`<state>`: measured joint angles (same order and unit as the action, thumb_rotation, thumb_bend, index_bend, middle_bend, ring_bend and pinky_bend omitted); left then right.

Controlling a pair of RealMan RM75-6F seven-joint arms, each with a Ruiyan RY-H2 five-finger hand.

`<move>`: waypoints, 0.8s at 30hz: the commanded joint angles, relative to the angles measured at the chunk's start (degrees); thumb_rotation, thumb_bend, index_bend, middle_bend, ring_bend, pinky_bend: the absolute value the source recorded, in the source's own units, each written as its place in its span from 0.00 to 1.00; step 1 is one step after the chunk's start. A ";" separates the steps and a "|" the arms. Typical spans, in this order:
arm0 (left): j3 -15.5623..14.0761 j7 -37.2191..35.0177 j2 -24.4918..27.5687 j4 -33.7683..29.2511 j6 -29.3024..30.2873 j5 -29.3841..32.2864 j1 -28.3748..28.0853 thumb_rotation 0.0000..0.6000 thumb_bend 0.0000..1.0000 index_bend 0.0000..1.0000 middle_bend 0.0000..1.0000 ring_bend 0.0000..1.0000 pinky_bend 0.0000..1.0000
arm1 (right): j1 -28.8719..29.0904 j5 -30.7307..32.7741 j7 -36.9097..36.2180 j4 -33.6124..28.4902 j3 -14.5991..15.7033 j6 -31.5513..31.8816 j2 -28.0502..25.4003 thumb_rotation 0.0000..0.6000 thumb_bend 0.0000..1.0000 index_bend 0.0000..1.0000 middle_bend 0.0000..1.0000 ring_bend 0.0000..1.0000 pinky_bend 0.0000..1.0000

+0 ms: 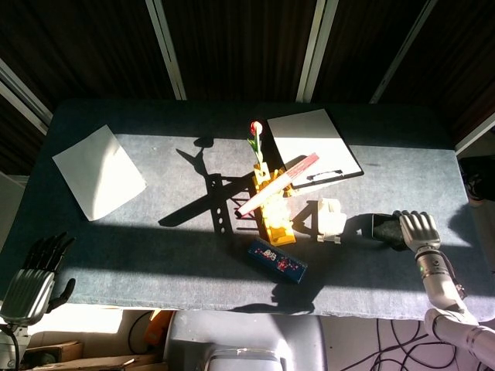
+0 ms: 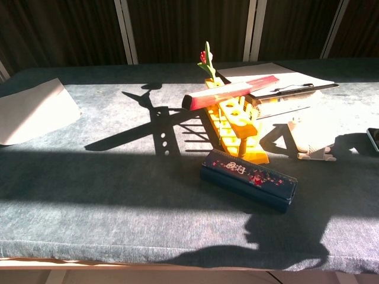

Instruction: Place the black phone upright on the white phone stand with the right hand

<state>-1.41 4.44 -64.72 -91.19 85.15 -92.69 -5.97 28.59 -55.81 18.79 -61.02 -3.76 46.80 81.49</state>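
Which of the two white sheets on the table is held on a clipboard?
The far one, the clipboard sheet, behind the yellow rack; a dark board edges it. The loose sheet at the left lies bare.

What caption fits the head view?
Right hand on black phone beside white phone stand.

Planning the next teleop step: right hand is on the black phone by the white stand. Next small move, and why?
Probably close the fingers and lift a little. In the head view the right hand rests over the flat black phone, which lies on the grey table cloth, apart from the white plastic phone stand to its left. Whether the grip is secure cannot be told.
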 commanded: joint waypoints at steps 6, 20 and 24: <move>-0.07 -0.15 0.02 0.06 0.04 -0.10 0.02 1.00 0.40 0.00 0.00 0.00 0.03 | -0.81 -4.64 1.80 -1.92 0.51 4.97 -0.60 1.00 0.44 0.89 0.61 0.46 0.38; -0.02 0.38 -0.19 -0.06 -0.73 0.18 -0.34 1.00 0.40 0.00 0.00 0.00 0.03 | 0.80 -25.28 28.93 -6.62 4.15 26.52 -5.23 1.00 0.44 0.89 0.61 0.46 0.39; -0.09 0.53 -0.21 -0.11 -0.86 0.08 -0.42 1.00 0.40 0.00 0.00 0.00 0.03 | 2.58 -32.93 36.86 -6.42 5.46 29.76 -6.68 1.00 0.44 0.89 0.61 0.48 0.39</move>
<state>-1.50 4.96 -64.93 -91.29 84.29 -92.61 -6.40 29.60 -82.91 50.00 -66.89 0.33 72.76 76.51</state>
